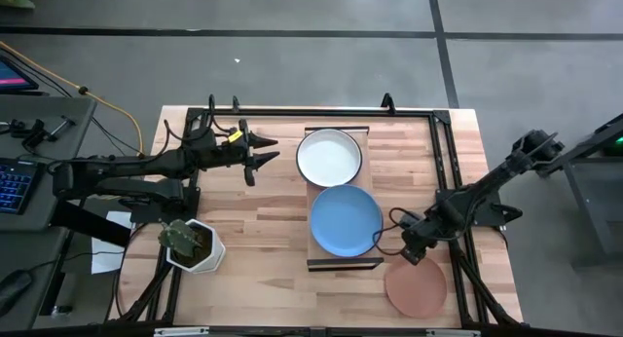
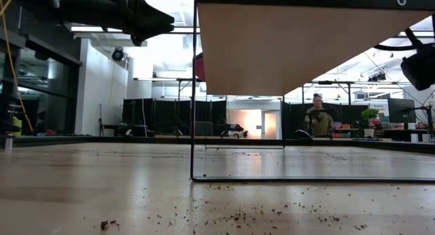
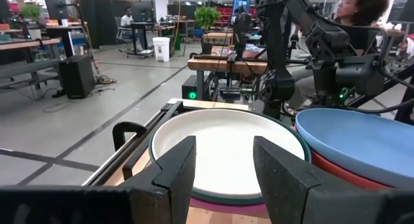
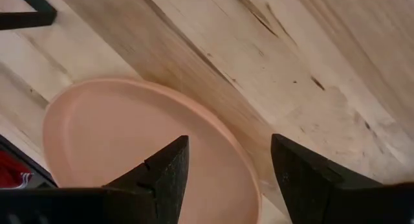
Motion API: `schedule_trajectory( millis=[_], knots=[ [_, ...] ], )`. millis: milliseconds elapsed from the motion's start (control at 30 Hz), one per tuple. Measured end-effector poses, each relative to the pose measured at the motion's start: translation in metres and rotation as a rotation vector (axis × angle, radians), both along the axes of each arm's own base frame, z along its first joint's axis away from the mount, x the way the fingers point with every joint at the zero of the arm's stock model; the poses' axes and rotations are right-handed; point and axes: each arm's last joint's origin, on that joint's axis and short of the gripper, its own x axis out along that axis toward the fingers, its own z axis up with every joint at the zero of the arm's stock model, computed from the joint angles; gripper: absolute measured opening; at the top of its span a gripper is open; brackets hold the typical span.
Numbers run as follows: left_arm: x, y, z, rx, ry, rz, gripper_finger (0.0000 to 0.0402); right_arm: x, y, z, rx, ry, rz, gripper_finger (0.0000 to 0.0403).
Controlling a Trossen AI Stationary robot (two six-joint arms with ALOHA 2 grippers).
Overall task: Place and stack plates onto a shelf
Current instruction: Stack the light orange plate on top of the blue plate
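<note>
1. High view: two stacks are seen on the shelf (image 1: 340,262), with the white plate (image 1: 329,156) on top of the far one and the blue plate (image 1: 345,221) on top of the near one.
2. Teal and magenta rims can be made out under the white plate in the left wrist view, and a red plate (image 3: 336,174) under the blue one.
3. The tan plate (image 1: 416,288) is found flat on the table (image 1: 253,230), just beside the shelf's near right corner.
4. The right gripper (image 1: 415,249) is held right above the tan plate's edge, fingers apart, nothing clamped.
5. The left gripper (image 1: 257,154) is parked just left of the white plate, fingers spread, empty too.
6. A plant pot (image 1: 192,245) is spotted at the near left.
</note>
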Motion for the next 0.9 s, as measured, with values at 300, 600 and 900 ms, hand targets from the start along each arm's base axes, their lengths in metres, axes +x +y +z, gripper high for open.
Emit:
schedule_trajectory(
  millis=[300,600,900],
  knots=[
    [0.0,0.0,0.0,0.0,0.0,0.001,0.0143,0.006,0.005,0.015,0.046,-0.058,0.084,0.0199],
    [0.0,0.0,0.0,-0.001,0.002,0.001,0.0143,0.006,0.028,0.044,0.122,-0.11,0.13,0.0199],
    [0.0,0.0,-0.001,-0.003,0.01,0.001,0.0143,-0.033,0.046,0.019,-0.006,-0.069,0.229,0.0199]
  ],
)
